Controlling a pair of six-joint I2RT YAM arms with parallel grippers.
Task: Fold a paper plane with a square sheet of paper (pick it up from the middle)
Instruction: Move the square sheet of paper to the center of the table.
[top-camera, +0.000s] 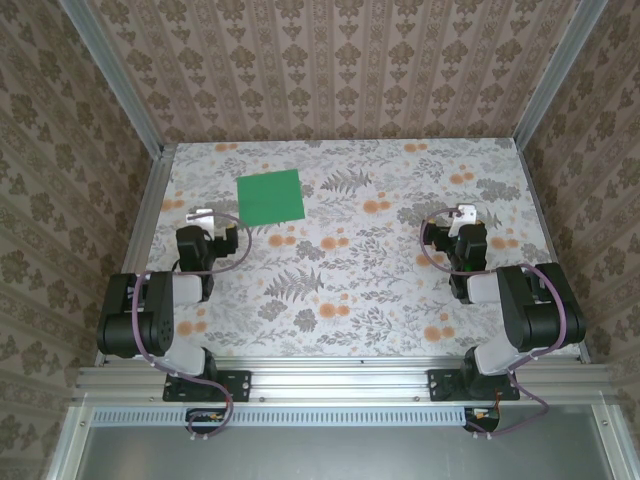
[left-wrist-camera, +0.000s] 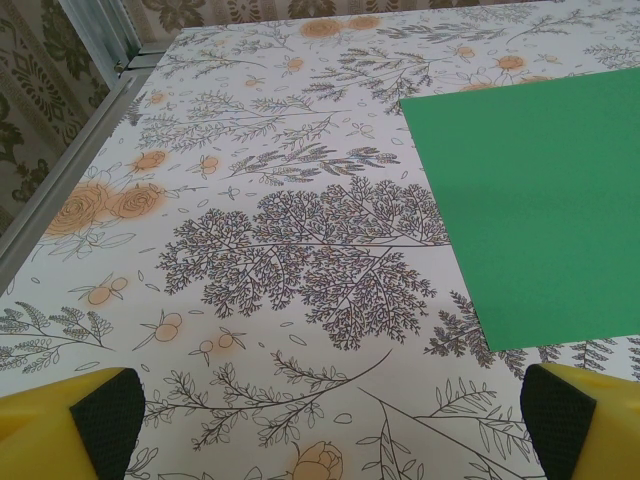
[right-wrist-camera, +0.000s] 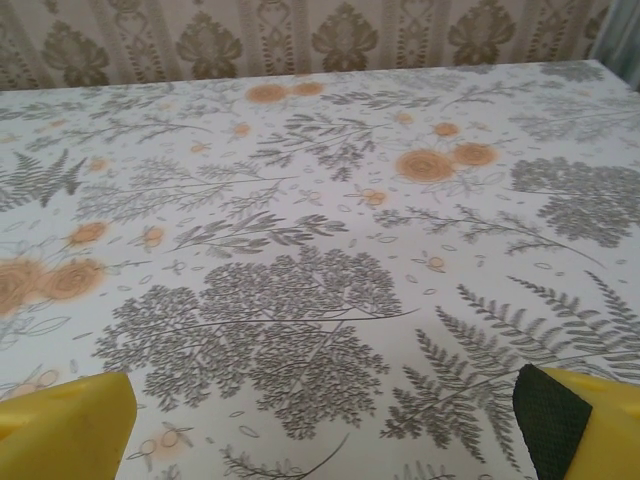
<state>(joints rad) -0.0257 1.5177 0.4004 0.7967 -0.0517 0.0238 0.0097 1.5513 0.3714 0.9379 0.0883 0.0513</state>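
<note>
Green sheet of paper (top-camera: 271, 197) lies flat and unfolded on the flowered counter (top-camera: 350, 290), in its far-left part. No creases visible. All four edges are down on the cloth, with one corner pointing slightly toward the arms.

Left claw (top-camera: 203, 222) sits near the sheet, off its left near corner, not touching it. In the left wrist view the sheet (left-wrist-camera: 530, 210) fills the upper right and the claw (left-wrist-camera: 330, 430) is below it. The jaws stand wide apart, with a yellow finger and dark pad (left-wrist-camera: 105, 420) at each lower corner and nothing between them but bare cloth.

Right claw (top-camera: 462, 215) is well apart from the sheet, off to its right, at about the same depth on the counter. In the right wrist view its jaws (right-wrist-camera: 320, 425) are likewise spread wide, one dark pad (right-wrist-camera: 548, 420) showing at the lower right, with only flowered cloth between the fingers.

Both arms are tucked back toward their bases, on the near side of the sheet.
</note>
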